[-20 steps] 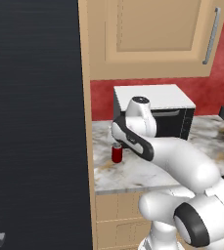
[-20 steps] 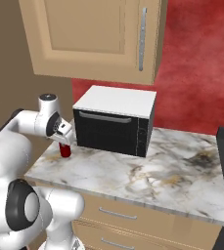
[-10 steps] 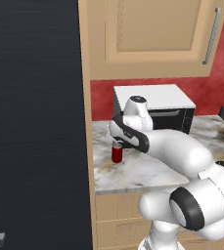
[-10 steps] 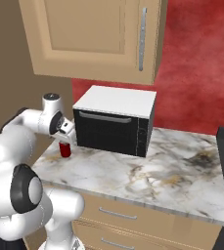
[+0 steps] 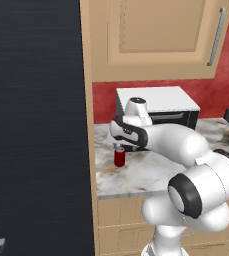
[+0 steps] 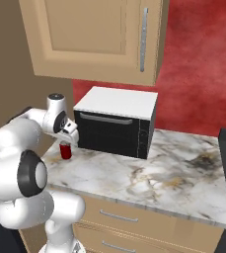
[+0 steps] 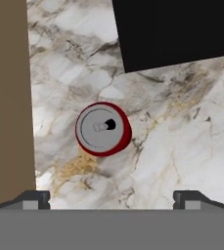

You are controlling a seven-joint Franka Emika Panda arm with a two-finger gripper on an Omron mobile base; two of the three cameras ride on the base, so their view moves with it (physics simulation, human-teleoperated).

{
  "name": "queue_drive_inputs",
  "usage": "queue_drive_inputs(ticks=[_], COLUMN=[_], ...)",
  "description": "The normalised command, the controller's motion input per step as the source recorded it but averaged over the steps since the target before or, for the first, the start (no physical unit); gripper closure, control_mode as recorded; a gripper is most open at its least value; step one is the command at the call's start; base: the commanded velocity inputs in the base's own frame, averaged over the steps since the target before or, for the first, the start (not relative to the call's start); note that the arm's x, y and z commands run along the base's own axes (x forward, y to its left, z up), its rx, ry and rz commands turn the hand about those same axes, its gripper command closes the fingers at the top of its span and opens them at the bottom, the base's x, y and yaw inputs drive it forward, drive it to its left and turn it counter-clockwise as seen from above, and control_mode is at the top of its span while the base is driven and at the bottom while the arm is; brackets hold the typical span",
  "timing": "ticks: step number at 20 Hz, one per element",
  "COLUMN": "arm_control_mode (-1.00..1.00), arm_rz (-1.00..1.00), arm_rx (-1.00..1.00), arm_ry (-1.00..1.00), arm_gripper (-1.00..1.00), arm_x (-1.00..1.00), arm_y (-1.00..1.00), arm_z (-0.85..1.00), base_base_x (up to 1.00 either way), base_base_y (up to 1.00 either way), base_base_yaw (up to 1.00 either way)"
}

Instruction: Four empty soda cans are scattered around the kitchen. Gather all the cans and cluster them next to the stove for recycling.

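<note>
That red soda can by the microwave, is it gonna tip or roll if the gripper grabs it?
The red soda can stands upright on its flat base on the marble counter, so it probably won't roll unless knocked over. It's tall for its width, so an off-centre nudge could tip it. The open gripper sits above it; a thin empty can likely dents under a hard squeeze.

Left and right base views: behind the arm, looking forward and down, farther back, sharing the marble counter (image 5: 151, 170) (image 6: 149, 173) and microwave (image 5: 156, 102) (image 6: 117, 121). Hand view: close, straight down beside that microwave (image 7: 174, 29).
</note>
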Motion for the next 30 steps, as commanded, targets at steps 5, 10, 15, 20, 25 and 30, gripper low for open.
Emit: queue_drive_inputs(ticks=[5,10,15,20,25,30], arm_control_mode=[-1.0,-1.0,-1.0,-1.0,-1.0,-1.0], arm_rz=[0.0,0.0,0.0,0.0,0.0,0.0], arm_rx=[0.0,0.0,0.0,0.0,0.0,0.0], arm_ry=[0.05,0.03,0.0,0.0,0.0,0.0], arm_gripper=[-1.0,-1.0,-1.0,-1.0,-1.0,-1.0], arm_x=[0.15,0.11,0.12,0.12,0.09,0.01], arm_y=[0.01,0.01,0.08,0.13,0.0,0.0], arm_z=[-0.15,-0.14,-0.1,-0.12,-0.17,-0.12], base_base_x=[0.0,0.0,0.0,0.0,0.0,0.0], base_base_y=[0.0,0.0,0.0,0.0,0.0,0.0], base_base_yaw=[0.0,0.0,0.0,0.0,0.0,0.0])
